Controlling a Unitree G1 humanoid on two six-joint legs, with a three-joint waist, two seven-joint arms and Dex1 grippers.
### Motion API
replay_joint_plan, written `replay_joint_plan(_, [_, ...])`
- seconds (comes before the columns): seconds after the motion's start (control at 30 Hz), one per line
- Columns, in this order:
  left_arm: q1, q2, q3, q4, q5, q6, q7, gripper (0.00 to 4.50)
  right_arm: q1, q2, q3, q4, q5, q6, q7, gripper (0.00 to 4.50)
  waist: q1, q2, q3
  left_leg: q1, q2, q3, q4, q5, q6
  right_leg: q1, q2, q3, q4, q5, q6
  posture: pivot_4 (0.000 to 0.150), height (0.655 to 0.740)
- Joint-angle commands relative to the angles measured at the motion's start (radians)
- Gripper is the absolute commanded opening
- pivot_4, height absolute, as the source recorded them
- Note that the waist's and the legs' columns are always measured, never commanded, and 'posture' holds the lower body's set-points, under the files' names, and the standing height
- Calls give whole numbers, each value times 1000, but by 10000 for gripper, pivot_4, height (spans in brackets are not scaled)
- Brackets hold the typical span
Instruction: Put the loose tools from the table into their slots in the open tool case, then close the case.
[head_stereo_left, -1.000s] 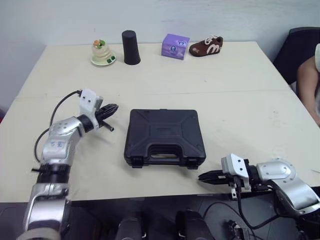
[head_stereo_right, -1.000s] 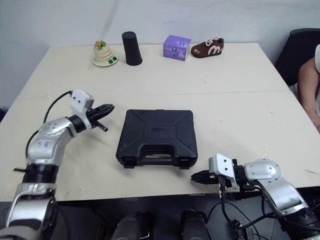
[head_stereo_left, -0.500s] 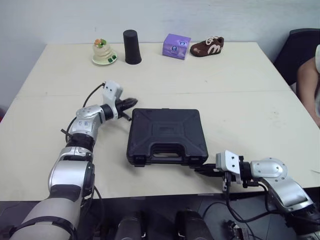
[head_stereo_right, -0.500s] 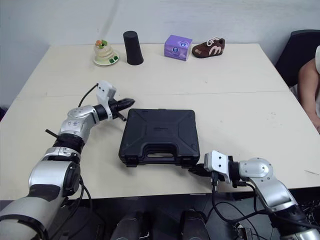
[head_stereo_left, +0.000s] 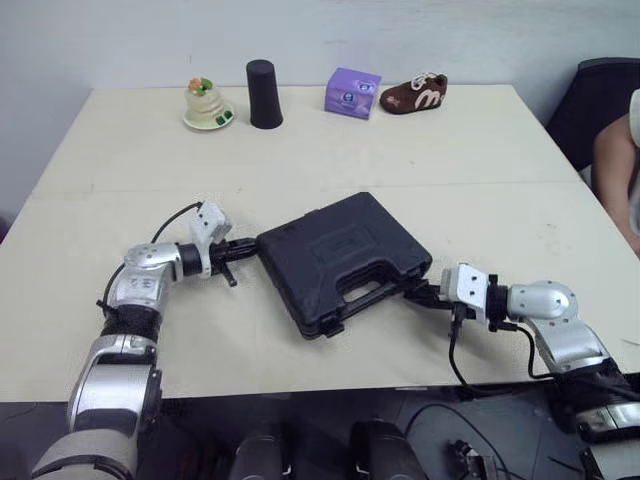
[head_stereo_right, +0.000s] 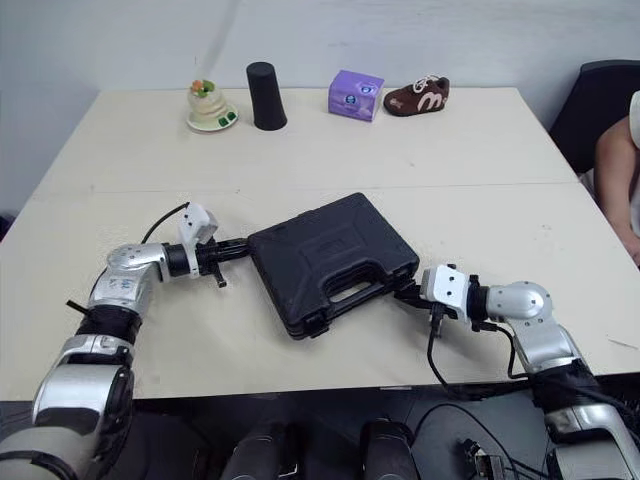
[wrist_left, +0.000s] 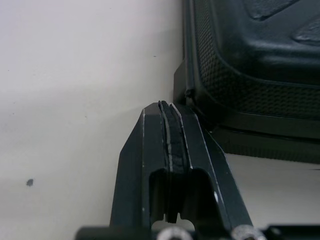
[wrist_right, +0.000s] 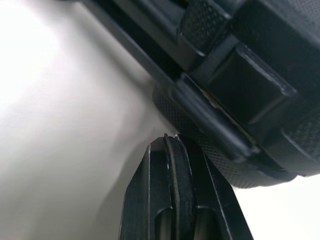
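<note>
— As it lies on the table, how does the tool case point?
— Lid shut, long axis skewed, handle edge facing near-right. Left gripper, jaws closed, touches its left corner; right gripper, also closed, meets the near-right corner.

mid: tool case blocks worktop centre | far edge: black cup, purple box, shoe | between: open band, apparently passable | right: person's arm close

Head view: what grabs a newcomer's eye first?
The closed black case, lying askew, with the shut left hand at its left corner and the shut right hand at its front right corner. Behind, a brown shoe and purple box sit along the table's far edge.
</note>
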Motion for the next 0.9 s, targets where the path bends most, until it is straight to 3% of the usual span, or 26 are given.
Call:
replay_joint_plan(0.03, [66, 36, 25, -175, -31, 38, 4, 283, -4, 8, -20, 55, -28, -18, -32, 0, 0, 0, 0, 0, 0, 0, 0, 0, 0, 0, 0, 0, 1, 0, 0, 1500, 7400])
replay_joint_plan(0.2, [168, 104, 102, -365, -80, 117, 40, 283, 68, 1, -53, -15, -5, 14, -70, 0, 2, 0, 0, 0, 1, -1, 1, 0, 0, 0, -1, 0, 1, 0, 0, 1500, 7400])
replay_joint_plan(0.37, [183, 116, 256, -526, -296, 295, 62, 283, 193, 28, -175, -216, 145, 209, -158, 0, 8, 0, 0, -1, 0, -3, 0, 0, 0, 1, -1, 0, 0, 0, 0, 1500, 7400])
replay_joint_plan(0.47, [132, 78, 174, -707, -350, 394, 73, 283, 317, 48, -250, -376, 248, 364, -222, 0, 18, 0, 0, -2, -1, -6, 1, 0, 0, 2, -3, 0, 0, 0, 0, 1500, 7400])
replay_joint_plan(0.57, [57, 16, 18, -788, -300, 431, 86, 283, 386, 69, -274, -442, 259, 336, -222, 0, 27, 0, 0, -1, -2, -7, 1, 0, 1, 4, -2, 2, 0, 0, 0, 1500, 7400])
replay_joint_plan(0.77, [-138, -192, -183, -612, -181, 381, 141, 283, 429, 87, -249, -503, 223, 335, -249, 0, 29, 0, 0, -1, -2, -4, 0, 0, 0, 2, 2, 0, -7, 0, 1, 1500, 7400])
replay_joint_plan(0.9, [-290, -334, -303, -279, -25, 214, 160, 283, 433, 98, -248, -514, 203, 324, -269, 0, 31, 0, 0, -1, -4, -2, -1, 0, 0, 1, 3, 1, -7, 0, 1, 1500, 7400])
